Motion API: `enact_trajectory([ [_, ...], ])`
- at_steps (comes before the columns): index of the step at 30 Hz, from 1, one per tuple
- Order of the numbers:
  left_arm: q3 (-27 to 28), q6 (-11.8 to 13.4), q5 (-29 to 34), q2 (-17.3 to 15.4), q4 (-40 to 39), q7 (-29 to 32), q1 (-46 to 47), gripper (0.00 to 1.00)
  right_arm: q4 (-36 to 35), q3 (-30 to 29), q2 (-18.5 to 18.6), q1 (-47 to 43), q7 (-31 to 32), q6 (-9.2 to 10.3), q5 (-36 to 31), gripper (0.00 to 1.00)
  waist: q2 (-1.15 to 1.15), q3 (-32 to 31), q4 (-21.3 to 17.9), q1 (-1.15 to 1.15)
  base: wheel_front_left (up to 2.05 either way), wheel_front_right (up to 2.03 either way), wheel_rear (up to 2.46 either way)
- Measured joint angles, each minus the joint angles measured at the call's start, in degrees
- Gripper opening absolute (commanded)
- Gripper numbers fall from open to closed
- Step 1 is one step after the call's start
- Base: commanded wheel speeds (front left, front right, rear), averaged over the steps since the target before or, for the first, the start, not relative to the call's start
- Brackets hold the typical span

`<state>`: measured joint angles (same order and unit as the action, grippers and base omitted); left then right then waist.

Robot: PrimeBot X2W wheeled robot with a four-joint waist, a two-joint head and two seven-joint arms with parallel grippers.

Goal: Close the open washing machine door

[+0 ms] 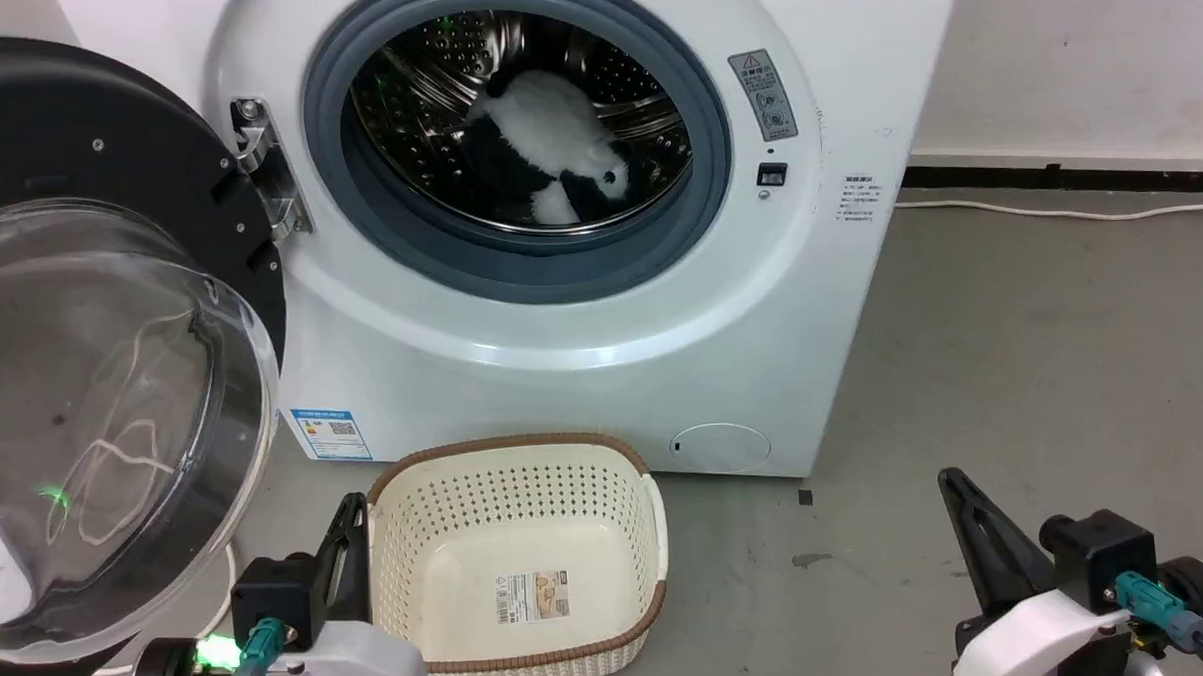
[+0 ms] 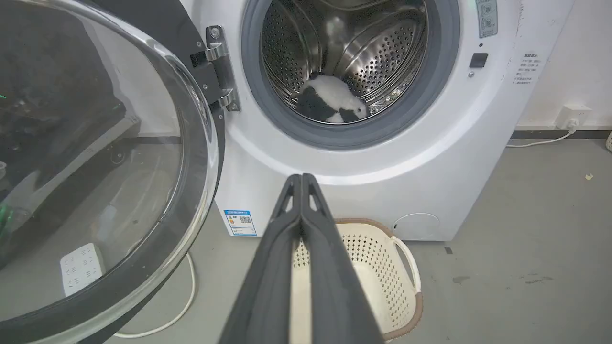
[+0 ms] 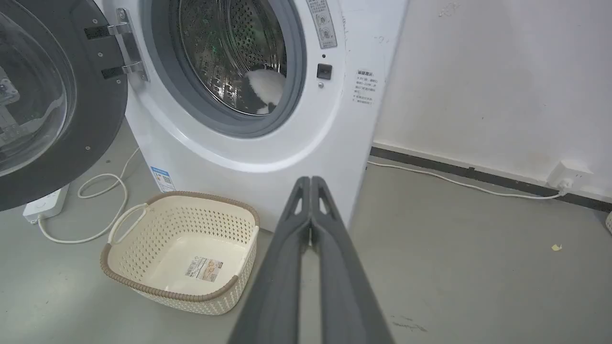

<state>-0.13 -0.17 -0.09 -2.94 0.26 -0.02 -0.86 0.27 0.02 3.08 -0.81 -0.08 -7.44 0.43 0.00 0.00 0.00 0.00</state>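
Observation:
The washing machine door [image 1: 103, 375] stands swung wide open at the left, its black rim and bulging clear glass bowl facing me; it also shows in the left wrist view [image 2: 95, 157] and the right wrist view [image 3: 52, 100]. It hangs from a metal hinge [image 1: 265, 170] on the white washer [image 1: 583, 369]. A black-and-white plush toy [image 1: 555, 149] lies inside the steel drum. My left gripper [image 1: 352, 502] is shut, low at the bottom left, just right of the door's glass. My right gripper [image 1: 952, 481] is shut at the lower right, far from the door.
A cream perforated laundry basket [image 1: 407, 505] with a brown rim sits on the grey floor before the washer, between my grippers. A white power strip [image 3: 45, 205] and cable lie on the floor under the door. A wall with a socket [image 3: 566, 174] stands right of the washer.

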Motion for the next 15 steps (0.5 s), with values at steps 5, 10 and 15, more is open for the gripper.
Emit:
enact_trajectory([
  [5,0.0,0.0,0.0,0.0,0.0,0.0,0.0,0.00,0.0,0.0,0.0,0.0,0.0,0.00,0.0,0.00,0.00,0.0,0.0,0.00,0.00,0.00,0.00],
  [10,0.0,0.0,0.0,0.0,0.0,0.0,0.0,0.00,0.0,0.0,0.0,0.0,0.0,0.00,0.0,0.00,0.00,0.0,0.0,0.00,0.00,0.00,0.00],
  [15,0.0,0.0,0.0,0.0,0.0,0.0,0.0,0.00,0.0,0.0,0.0,0.0,0.0,0.00,0.0,0.00,0.00,0.0,0.0,0.00,0.00,0.00,0.00],
])
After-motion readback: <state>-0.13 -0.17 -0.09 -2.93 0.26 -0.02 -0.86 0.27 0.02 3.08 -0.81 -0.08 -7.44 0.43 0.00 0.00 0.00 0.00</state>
